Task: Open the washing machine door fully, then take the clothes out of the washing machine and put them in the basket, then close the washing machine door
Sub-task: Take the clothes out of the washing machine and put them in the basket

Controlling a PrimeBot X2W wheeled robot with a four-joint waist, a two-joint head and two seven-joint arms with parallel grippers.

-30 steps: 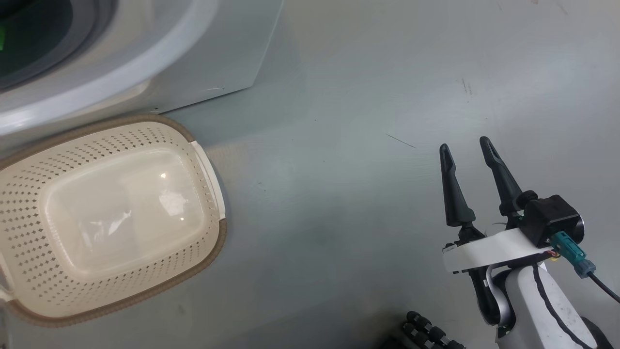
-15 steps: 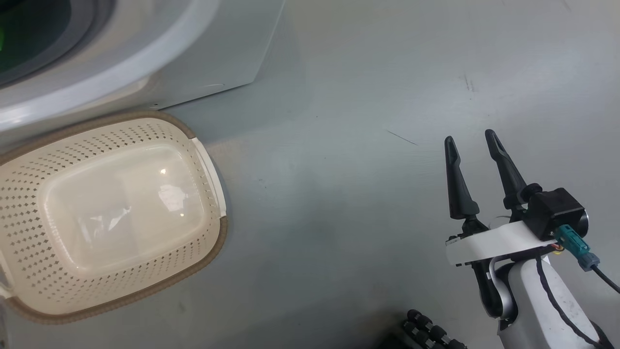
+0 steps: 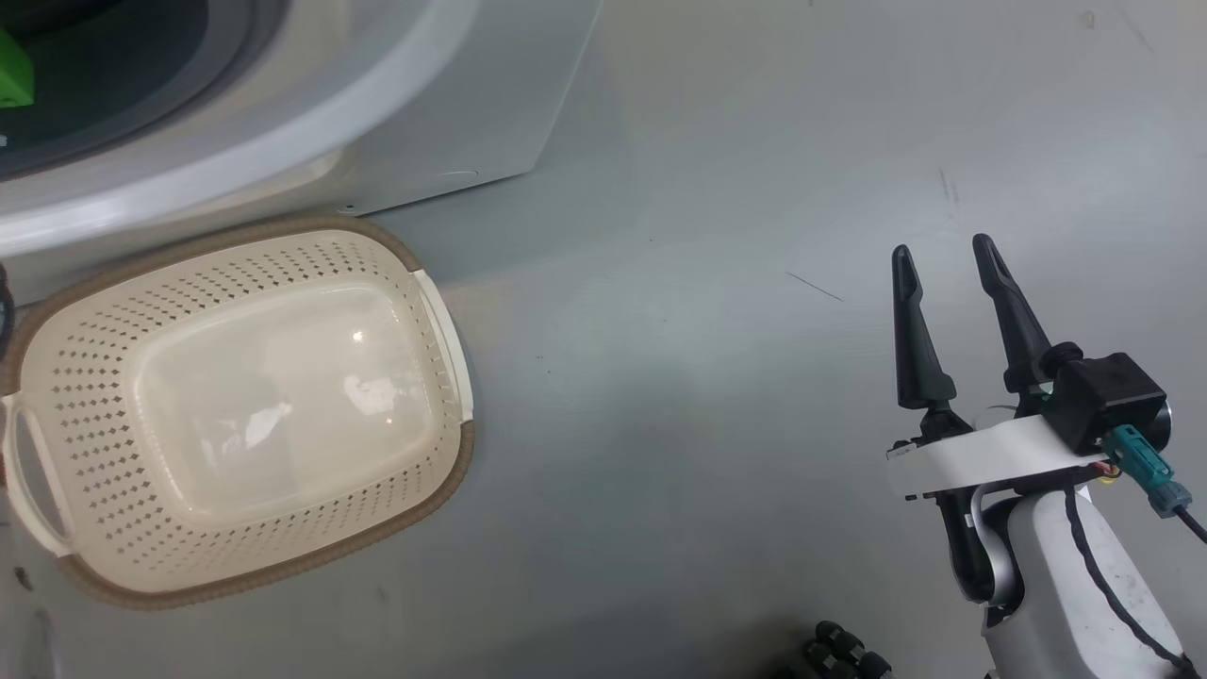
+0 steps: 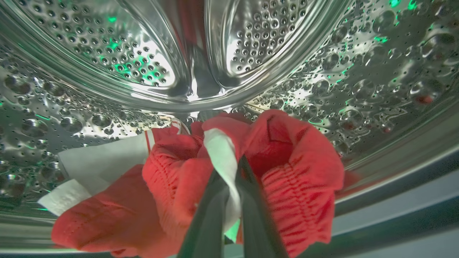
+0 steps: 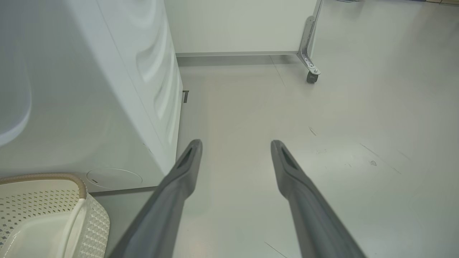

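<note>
Inside the washing machine's perforated steel drum (image 4: 107, 53), my left gripper (image 4: 232, 168) is shut on the clothes (image 4: 287, 157), a bunched red garment with white trim. Its fingertips pinch a white fold. The cream basket (image 3: 85, 415) with the brown rim stands empty on the floor in front of the white washing machine (image 3: 424, 104). My right gripper (image 3: 943, 247) hangs open over bare floor, well to the right of the basket, with nothing between its fingers. In the right wrist view the right gripper (image 5: 235, 147) points past the washing machine's side (image 5: 107, 89) and the basket corner (image 5: 82, 215). The washing machine door is out of view.
A metal leg on a castor (image 5: 310, 53) stands at the far wall (image 5: 233, 25). A black ribbed part (image 3: 839, 651) shows at the head view's bottom edge. A green object (image 3: 14, 80) sits at the machine's dark opening. Grey floor (image 3: 707, 377) lies between basket and right arm.
The head camera has moved, so the basket and the machine sit further right in the picture and the basket's left handle now shows. The right gripper stays open.
</note>
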